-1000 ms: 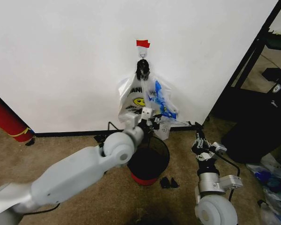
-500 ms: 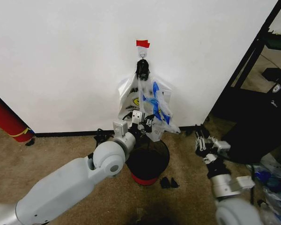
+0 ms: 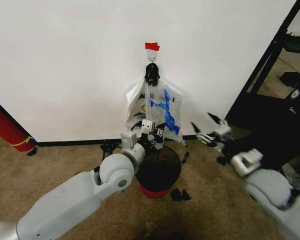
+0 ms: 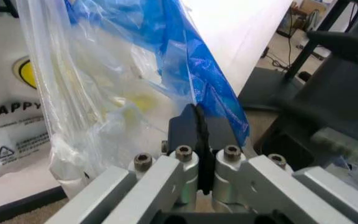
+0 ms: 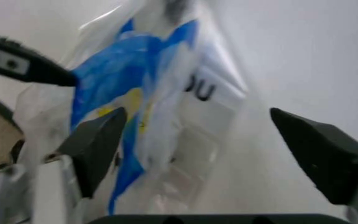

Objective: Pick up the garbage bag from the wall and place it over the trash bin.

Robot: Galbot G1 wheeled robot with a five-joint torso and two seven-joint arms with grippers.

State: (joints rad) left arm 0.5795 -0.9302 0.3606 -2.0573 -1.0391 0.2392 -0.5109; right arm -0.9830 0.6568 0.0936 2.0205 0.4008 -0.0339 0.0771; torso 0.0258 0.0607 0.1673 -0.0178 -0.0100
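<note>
The garbage bag (image 3: 166, 112), see-through with blue panels, hangs from a hook under red tape (image 3: 152, 46) on the white wall (image 3: 65, 60). A whiter smiley bag (image 3: 136, 107) hangs just behind it. My left gripper (image 3: 154, 131) is at the bag's lower edge, above the round black trash bin (image 3: 174, 156) with a red base. In the left wrist view the left gripper (image 4: 199, 133) is shut, with the blue plastic (image 4: 185, 56) at its tips. My right gripper (image 3: 201, 123) is open in the air to the right of the bag. In the right wrist view the right gripper (image 5: 204, 154) has its fingers spread wide towards the bag (image 5: 123, 74).
A red cylinder (image 3: 7, 127) leans at the far left. A black shelf frame (image 3: 270, 60) and a large black bag-like object (image 3: 277, 132) stand at the right. Small black bits (image 3: 180, 195) lie on the carpet in front of the bin.
My right arm has moved towards the bag's right side. The left gripper has drawn back slightly, and the bag's lower edge has shifted with it.
</note>
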